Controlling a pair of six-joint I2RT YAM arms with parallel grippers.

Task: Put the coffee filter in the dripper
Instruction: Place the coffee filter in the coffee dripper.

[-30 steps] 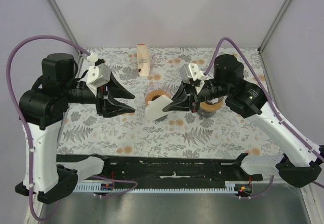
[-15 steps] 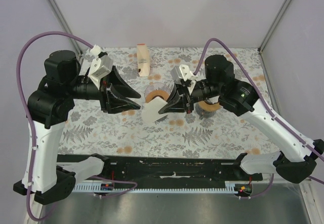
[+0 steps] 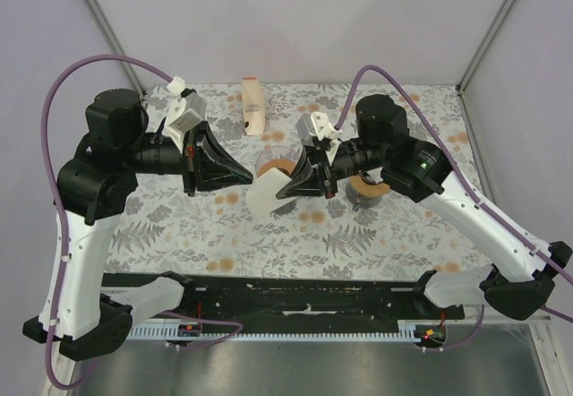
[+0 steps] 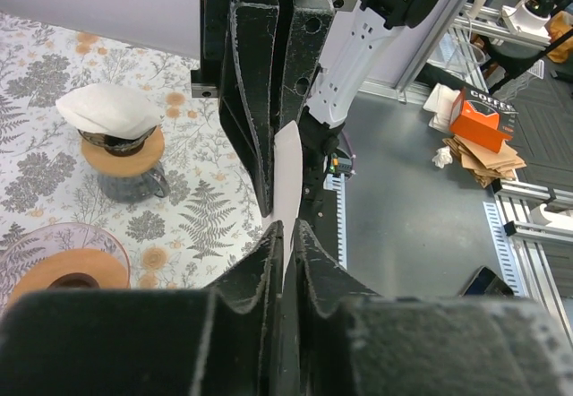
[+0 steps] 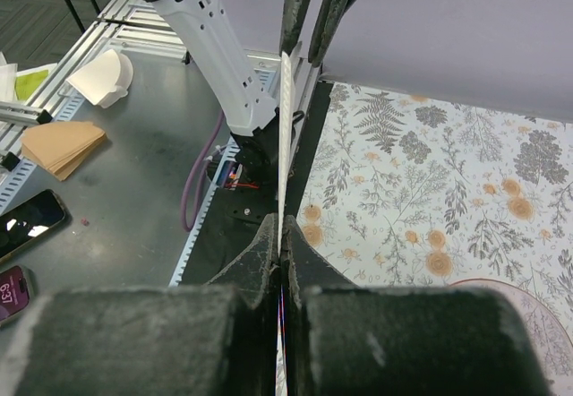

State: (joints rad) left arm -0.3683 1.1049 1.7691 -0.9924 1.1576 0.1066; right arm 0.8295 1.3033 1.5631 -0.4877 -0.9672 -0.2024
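**Two robot arms meet at a paper filter beside a glass dripper**

Seen from above, the right gripper (image 3: pixel 280 192) is clamped on a flat white paper coffee filter (image 3: pixel 262 199). It holds the filter off the table, just in front of a clear glass dripper with a wooden collar (image 3: pixel 279 158). The left gripper (image 3: pixel 250 178) points in from the dripper's left. Its jaws stand nearly together on either side of the filter's free edge, but I cannot tell whether they pinch it. The dripper stands on a fern-patterned tablecloth (image 3: pixel 358 235).
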